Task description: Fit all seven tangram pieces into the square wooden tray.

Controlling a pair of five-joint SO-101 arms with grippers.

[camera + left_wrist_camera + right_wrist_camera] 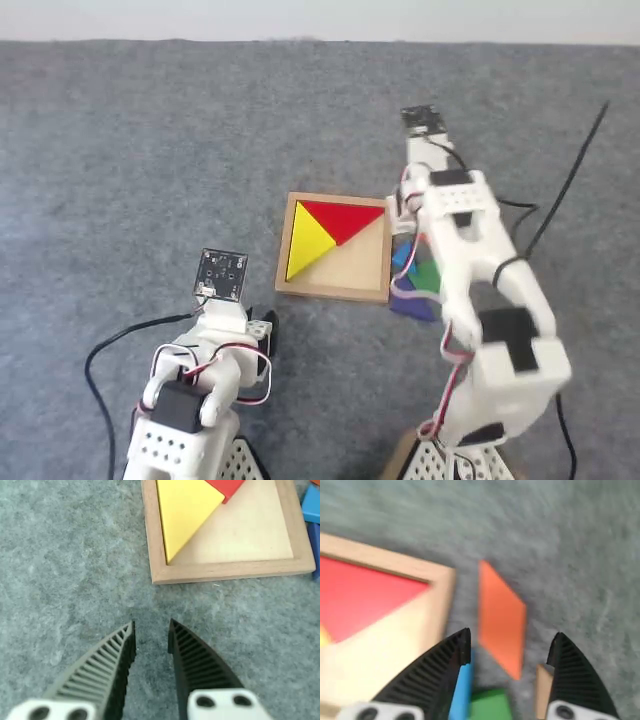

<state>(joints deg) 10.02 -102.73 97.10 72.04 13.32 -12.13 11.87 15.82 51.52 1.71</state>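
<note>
High view: square wooden tray (335, 292) lies on grey felt (150, 150), mid-table. Inside it, yellow triangle (305, 240) sits along the side nearer the left arm (200, 385). Red triangle (342, 218) sits along the far side, and the two touch on a slanted edge. The rest of the tray floor is bare wood. Right arm (480, 270) stretches over loose pieces just outside the tray's other side: blue piece (403, 256), green piece (427, 276), dark blue piece (412, 303).

Left wrist view: left gripper (151, 625) hovers over bare felt, near the tray's corner but apart from it. Fingers are parted by a narrow gap with nothing between them.

Right wrist view: right gripper (512, 635) is spread wide and holds nothing. Orange parallelogram (501, 617) lies flat on the felt just beside the tray rim, below and between the two fingertips. Whether they touch it I cannot tell.
</note>
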